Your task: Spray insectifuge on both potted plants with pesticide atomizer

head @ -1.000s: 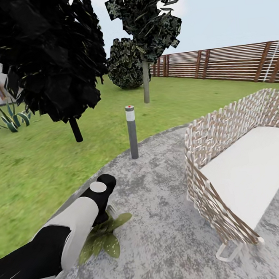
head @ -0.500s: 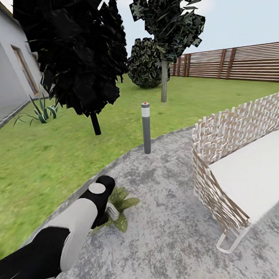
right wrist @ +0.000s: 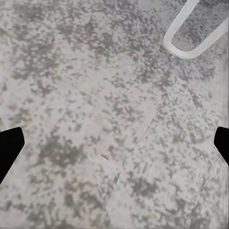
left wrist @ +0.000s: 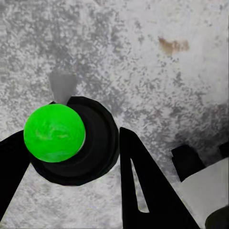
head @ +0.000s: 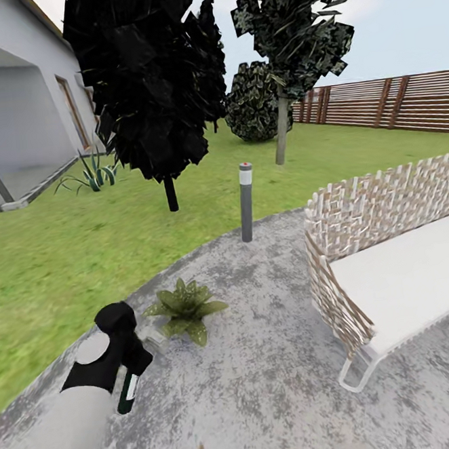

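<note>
My left gripper (head: 130,366) is shut on the pesticide atomizer (head: 128,391), a slim dark green bottle with a white label that hangs tilted below the wrist over the paving. In the left wrist view the bottle's bright green round end (left wrist: 54,132) sits in a dark ring between the black fingers (left wrist: 143,181) of my left gripper (left wrist: 67,145). One potted plant (head: 184,308), a low rosette of broad green leaves, stands on the patio (head: 263,357) just ahead and right of that gripper, apart from it. My right gripper (right wrist: 114,143) hangs open over bare paving, its fingertips (right wrist: 9,148) wide apart.
A grey bollard lamp (head: 246,202) stands at the patio's far edge. A wicker sofa (head: 384,265) with a white cushion takes up the right; its white leg loop (right wrist: 195,33) lies near my right gripper. Lawn (head: 58,266), dark trees (head: 151,88), a house and a slatted fence (head: 391,104) lie beyond.
The head view has swung left, bringing the house in. My left arm has drawn back toward the lower left off the potted plant, which is now uncovered, and the bottle shows under the gripper.
</note>
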Motion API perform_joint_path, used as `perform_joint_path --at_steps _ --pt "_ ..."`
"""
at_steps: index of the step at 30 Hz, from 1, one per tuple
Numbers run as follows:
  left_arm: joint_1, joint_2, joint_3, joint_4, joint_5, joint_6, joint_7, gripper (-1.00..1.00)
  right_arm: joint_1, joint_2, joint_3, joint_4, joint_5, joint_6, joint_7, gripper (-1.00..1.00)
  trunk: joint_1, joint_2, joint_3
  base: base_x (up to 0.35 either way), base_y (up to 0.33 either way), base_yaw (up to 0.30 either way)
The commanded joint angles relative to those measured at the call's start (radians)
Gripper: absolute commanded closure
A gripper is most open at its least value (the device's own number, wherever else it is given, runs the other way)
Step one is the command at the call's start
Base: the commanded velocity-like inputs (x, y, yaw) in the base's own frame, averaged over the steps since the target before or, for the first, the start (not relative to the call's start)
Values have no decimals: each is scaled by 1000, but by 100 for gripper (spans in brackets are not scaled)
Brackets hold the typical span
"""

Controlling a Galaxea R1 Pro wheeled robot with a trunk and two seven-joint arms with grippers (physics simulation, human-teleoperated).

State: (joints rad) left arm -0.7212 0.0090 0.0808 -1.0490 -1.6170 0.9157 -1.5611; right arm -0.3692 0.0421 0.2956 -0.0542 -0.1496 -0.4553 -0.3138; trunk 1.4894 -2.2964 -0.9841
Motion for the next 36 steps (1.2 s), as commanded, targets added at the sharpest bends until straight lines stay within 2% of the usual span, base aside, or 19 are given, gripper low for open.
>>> perform_joint_path --at_steps 1,3,5,7,10,12,13,14,16,18,19,20,21,22,23,24,27,29,36 --pt "18 9 1 -55 44 6 -10 100 0 0 7 -5 22 -6 -2 -100 -1 0 -1 -302 -135 1" --pt "36 20 1 -138 96 1 -10 100 -1 -1 8 -8 62 -9 -3 -100 -1 0 -1 -302 -133 1" --pt "61 27 2 -271 117 -2 -10 100 -1 2 8 -9 80 -65 -4 -100 -1 0 -1 -304 -130 0" --pt "103 29 2 -352 122 -2 -10 100 0 3 9 -8 85 -107 -2 -100 -1 0 -1 -306 -126 0" --pt "162 28 3 -389 141 -1 -10 100 -1 4 10 -7 101 -121 9 -100 -1 0 -1 -309 -112 0" --pt "181 24 2 -391 187 -1 -10 100 -1 4 9 -7 122 -122 28 -100 -1 0 -1 -313 -94 0" --pt "187 23 2 -390 227 -1 -10 100 -1 4 9 -7 128 -123 33 -100 -1 0 -1 -314 -87 0" --pt "200 23 4 -386 291 -1 -10 100 -1 5 10 -7 133 -123 37 -100 -1 0 -1 -252 -44 0" --pt "224 19 4 -381 444 -4 130 100 0 5 10 -7 136 -123 39 -100 -1 0 -1 -89 -14 0" --pt "235 15 4 -352 603 -47 269 100 0 6 11 -7 137 -123 40 -100 -1 0 -1 -23 -4 0" --pt "237 14 4 -334 656 -77 313 100 0 6 11 -6 137 -123 41 -100 -1 0 -1 -10 -2 0" --pt "245 13 4 -219 860 -245 475 100 0 10 11 -6 137 -123 47 -100 -1 0 -1 -2 0 0" --pt "255 13 4 -141 950 -345 571 100 0 14 11 -4 137 -123 58 -100 -1 0 -1 0 0 0" --pt "259 14 4 -97 983 -399 622 100 0 15 10 -3 137 -123 62 -100 -1 0 -1 0 0 0" --pt "271 13 4 25 1040 -564 726 100 0 15 10 -1 137 -123 65 -100 -1 0 -1 0 0 0" --pt "274 13 4 41 1049 -584 741 100 0 15 10 -1 137 -123 65 -100 -1 0 -1 0 0 0" --pt "278 16 5 115 1127 -663 819 100 0 16 10 0 138 -123 65 -100 -1 0 -1 -25 0 0" --pt "282 20 5 134 1170 -696 846 100 0 16 10 0 139 -123 65 -100 -1 0 -1 -227 0 0" --pt "308 16 19 161 1192 -724 875 100 0 15 10 1 139 -123 65 -100 -1 0 4 -322 1 0"
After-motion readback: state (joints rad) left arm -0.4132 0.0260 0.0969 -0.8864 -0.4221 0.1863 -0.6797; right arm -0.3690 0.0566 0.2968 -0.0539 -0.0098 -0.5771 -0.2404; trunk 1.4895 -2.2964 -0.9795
